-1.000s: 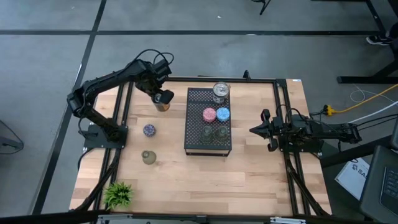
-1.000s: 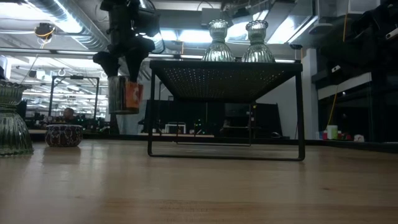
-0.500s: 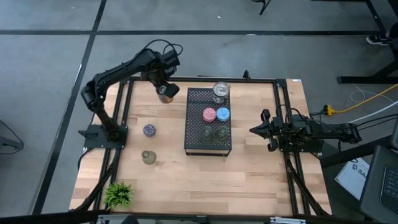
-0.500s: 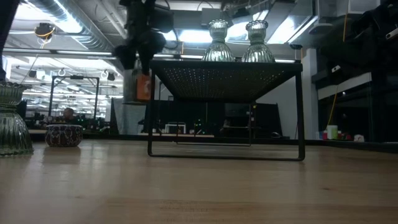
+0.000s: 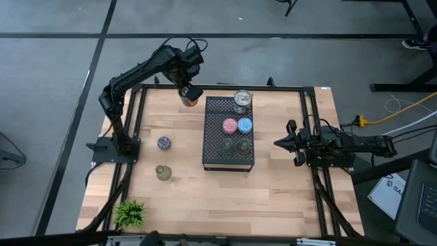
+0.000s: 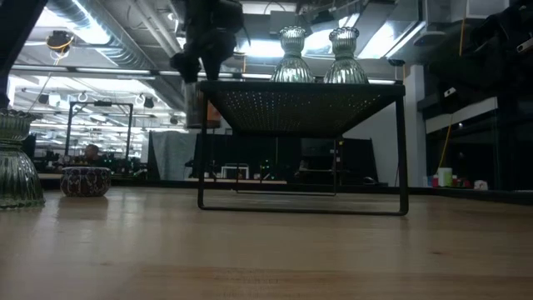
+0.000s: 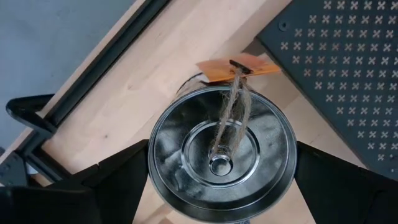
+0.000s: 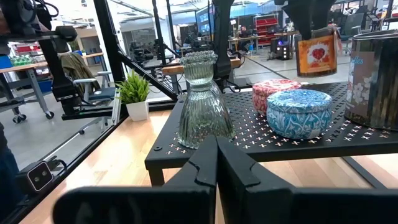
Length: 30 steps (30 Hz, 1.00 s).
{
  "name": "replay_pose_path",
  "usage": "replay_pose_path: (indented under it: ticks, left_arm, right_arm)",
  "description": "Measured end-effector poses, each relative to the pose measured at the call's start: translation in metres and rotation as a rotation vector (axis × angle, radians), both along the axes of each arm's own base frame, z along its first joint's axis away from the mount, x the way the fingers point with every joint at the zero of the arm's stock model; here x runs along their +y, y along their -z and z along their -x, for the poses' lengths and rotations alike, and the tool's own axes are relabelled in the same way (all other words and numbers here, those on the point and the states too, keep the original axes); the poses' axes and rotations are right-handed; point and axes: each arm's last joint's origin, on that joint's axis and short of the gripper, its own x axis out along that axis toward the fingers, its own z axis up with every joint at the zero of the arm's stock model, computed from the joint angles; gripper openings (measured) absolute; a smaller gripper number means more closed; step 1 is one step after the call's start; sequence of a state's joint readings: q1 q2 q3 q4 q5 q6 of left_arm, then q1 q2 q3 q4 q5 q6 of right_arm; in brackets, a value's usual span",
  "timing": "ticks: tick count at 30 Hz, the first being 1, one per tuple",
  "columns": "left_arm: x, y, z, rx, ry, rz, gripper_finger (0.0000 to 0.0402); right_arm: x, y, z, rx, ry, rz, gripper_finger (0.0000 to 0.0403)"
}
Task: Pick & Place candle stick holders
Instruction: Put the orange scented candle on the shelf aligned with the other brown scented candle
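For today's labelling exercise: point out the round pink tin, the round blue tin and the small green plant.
round pink tin [image 5: 229, 126], high view, lid centre
round blue tin [image 5: 244, 125], high view, lid centre
small green plant [image 5: 130, 214], high view, leaves

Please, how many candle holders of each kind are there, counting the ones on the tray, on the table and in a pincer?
Ribbed glass holders: 3, two on the tray, one on the table
Small patterned tins: 3, pink tin, blue tin, dark tin
Tall silvery tins: 2, plain silvery tin, tagged silvery tin in the left pincer
Total: 8
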<state>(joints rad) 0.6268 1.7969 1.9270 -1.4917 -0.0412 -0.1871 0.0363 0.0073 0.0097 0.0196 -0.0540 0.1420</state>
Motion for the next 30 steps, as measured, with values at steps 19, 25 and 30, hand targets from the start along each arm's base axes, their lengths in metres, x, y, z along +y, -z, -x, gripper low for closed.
replay_pose_path:
  ticks: [19, 25, 30]
  left_arm:
    - [-0.008, -0.034, -0.008, -0.14, 0.051, -0.053, 0.0355]
    - [-0.006, -0.036, -0.02, -0.168, 0.085, -0.05, 0.0355]
    - [-0.007, -0.034, -0.035, -0.173, 0.144, -0.057, 0.0355]
  right_arm:
    - [0.0, 0.0, 0.0, 0.0, 0.0, 0.0, 0.0005]
    - [0.0, 0.0, 0.0, 0.0, 0.0, 0.0, 0.0005]
    - [0.0, 0.0, 0.0, 0.0, 0.0, 0.0, 0.0005]
